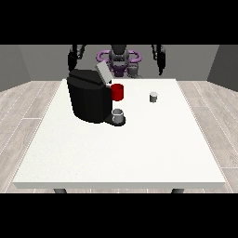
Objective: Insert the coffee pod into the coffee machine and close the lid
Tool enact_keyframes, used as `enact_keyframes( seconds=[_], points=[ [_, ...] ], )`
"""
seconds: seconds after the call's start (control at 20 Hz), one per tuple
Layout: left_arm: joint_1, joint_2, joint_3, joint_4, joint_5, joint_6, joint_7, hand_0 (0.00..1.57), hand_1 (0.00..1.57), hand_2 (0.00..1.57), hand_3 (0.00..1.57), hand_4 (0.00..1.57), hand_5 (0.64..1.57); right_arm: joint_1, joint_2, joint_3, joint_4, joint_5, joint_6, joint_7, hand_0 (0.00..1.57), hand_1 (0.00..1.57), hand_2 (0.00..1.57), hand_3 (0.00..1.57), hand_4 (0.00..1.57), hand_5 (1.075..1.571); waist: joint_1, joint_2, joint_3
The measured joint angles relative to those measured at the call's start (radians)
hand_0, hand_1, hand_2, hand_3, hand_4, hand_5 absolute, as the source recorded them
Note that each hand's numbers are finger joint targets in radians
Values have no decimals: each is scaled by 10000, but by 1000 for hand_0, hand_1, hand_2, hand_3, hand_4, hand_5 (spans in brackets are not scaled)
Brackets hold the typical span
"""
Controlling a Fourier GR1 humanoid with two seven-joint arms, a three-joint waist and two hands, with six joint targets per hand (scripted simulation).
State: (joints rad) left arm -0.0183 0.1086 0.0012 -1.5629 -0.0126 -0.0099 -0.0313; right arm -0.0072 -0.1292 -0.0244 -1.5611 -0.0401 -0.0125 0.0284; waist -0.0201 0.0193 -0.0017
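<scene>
Both arms hang back from the desk [116, 153]. The robot hand at the view's right [161, 69] is nearest the coffee pod [153, 96], standing well back from it. The machine [88, 97] waits, lid [103, 72] tilted up. I cannot tell how either hand's fingers lie, including the one at the view's left [71, 59].

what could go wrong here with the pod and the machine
The coffee pod is small and stands alone on the white table, so it could tip or roll when grasped. The red cup sits right beside the coffee machine under its raised lid, so an arm reaching in might knock it.
</scene>
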Motion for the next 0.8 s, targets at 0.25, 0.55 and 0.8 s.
enact_keyframes(
  seconds=[0.25, 0.55, 0.8],
  points=[
    [209, 813, -174, 101, -479, -798, -474, 0, 0, 0, 0, 0, 1571, 187, 147, 156, 86, 92, 66, -49, 0, 0, 0, 0, 0, 1571, 86, -334, 11],
    [-284, 2387, -187, 459, -1507, -1602, -722, 0, 0, 0, 0, 0, 1571, -87, 418, 394, 29, 1257, -1056, -396, 0, 0, 0, 0, 0, 1571, -210, -3, 13],
    [-1393, 3056, 72, 1371, -2055, -1880, -390, 0, 0, 0, 0, 0, 1571, -726, 389, 472, 1, 1690, -1296, -425, 0, 0, 0, 0, 0, 1571, -695, 662, 16]
  ],
)
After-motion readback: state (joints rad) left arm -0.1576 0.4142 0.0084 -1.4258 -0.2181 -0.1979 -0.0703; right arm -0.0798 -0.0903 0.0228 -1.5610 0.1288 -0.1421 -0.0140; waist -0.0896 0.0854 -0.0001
